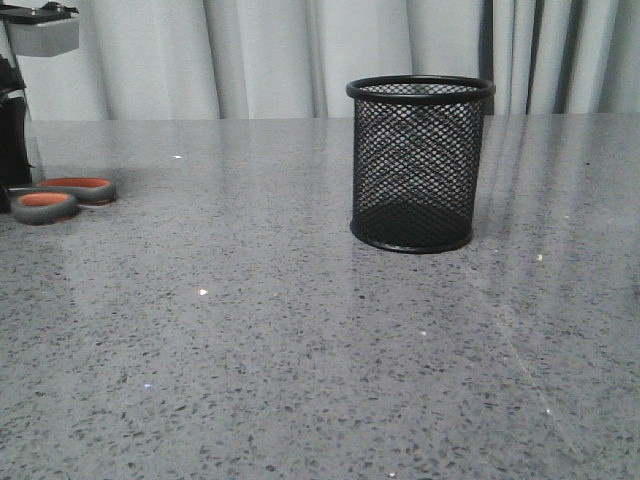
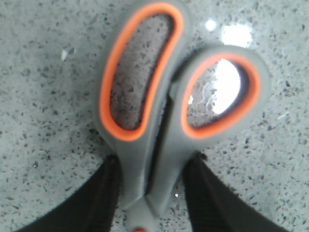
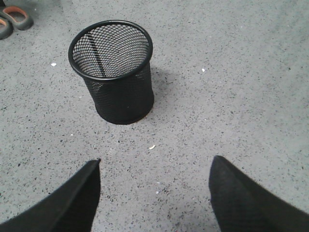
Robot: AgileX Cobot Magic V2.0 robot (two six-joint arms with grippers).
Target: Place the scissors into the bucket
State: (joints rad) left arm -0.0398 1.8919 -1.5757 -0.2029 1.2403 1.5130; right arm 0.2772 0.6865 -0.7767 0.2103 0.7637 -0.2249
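The scissors (image 2: 149, 111) lie flat on the grey speckled table, dark grey handles with orange-lined loops. My left gripper (image 2: 153, 166) has its two black fingers pressed against both sides of the handle neck; the blades are hidden. In the front view the handles (image 1: 62, 197) show at the far left edge beside the dark left gripper (image 1: 10, 150). The bucket (image 1: 420, 165), a black wire-mesh cup, stands upright and empty right of the table's middle. My right gripper (image 3: 154, 164) is open and empty, hovering on the near side of the bucket (image 3: 113, 72).
A grey curtain hangs behind the table. The grey box at the left of the front view is the camera housing on my left arm. The scissors' handles also show in the right wrist view (image 3: 14, 18), beyond the bucket.
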